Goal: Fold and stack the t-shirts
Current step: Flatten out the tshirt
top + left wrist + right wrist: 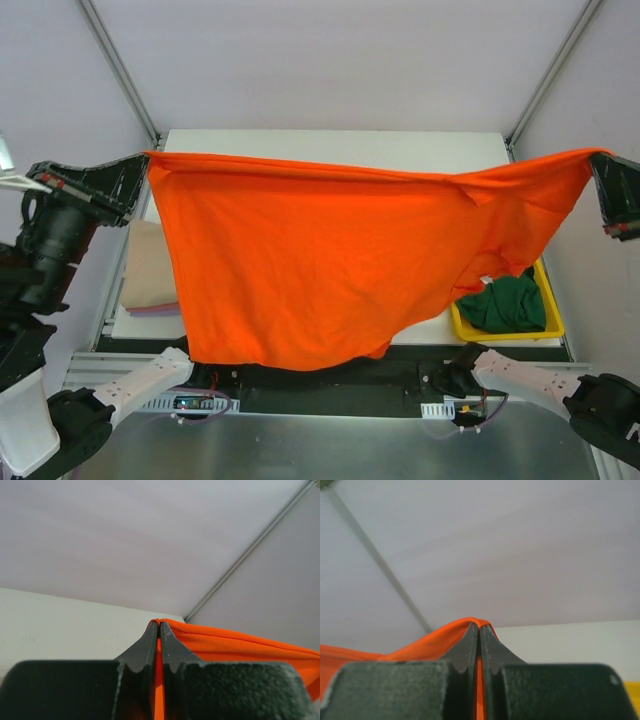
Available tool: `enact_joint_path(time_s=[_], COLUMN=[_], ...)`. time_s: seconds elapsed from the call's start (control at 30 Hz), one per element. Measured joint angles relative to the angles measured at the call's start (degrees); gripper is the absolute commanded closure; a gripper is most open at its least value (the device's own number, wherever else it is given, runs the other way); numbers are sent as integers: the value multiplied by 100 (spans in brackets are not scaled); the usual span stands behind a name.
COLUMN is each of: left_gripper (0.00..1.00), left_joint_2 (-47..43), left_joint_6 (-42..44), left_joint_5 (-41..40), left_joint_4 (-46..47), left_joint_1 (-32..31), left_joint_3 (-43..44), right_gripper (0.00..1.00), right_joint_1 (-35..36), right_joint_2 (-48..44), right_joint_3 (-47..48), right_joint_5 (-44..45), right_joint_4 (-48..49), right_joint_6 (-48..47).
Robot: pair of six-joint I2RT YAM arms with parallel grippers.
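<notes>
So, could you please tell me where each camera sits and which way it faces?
Top external: above and behind, facing down at the table; left arm and right arm show.
Left wrist: on the left arm, facing along its shut jaws to the wall.
Right wrist: likewise, on the right arm.
All share the orange t-shirt, pinched by both jaws.

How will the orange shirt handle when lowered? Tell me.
Probably floppy: the orange t-shirt sags between the left gripper and right gripper. Likely light: two pinched corners carry it all. It may bunch on landing, since its lower edge hangs uneven.
</notes>
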Motion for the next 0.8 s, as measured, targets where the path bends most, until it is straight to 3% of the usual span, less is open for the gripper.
enact_joint_path(time_s=[0.2, 0.33, 0.43, 0.57, 0.8], left_gripper=[100, 100, 100, 100, 100], left_joint_2=[699, 2000, 3235, 5080, 8341], left_joint_6=[24, -63, -120, 9, 588], left_joint_5=[-1093, -990, -887, -879, -693], left_joint_4=[315, 527, 634, 754, 933], left_joint_1=[44, 938, 1443, 1582, 1725], left_joint_3=[-730, -1082, -1235, -966, 938], right_gripper=[100, 100, 100, 100, 100], right_joint_1=[-83, -1123, -2173, -3093, -3641], right_joint_2=[404, 1217, 2055, 3602, 6988], right_joint_3=[-1397, -2350, -2931, -3097, -1578], right_joint_5=[1843, 2057, 1281, -92, -1508], right_joint_4=[1047, 1499, 1652, 1976, 1945], right_joint_6=[-1010, -1126, -824, -424, 55])
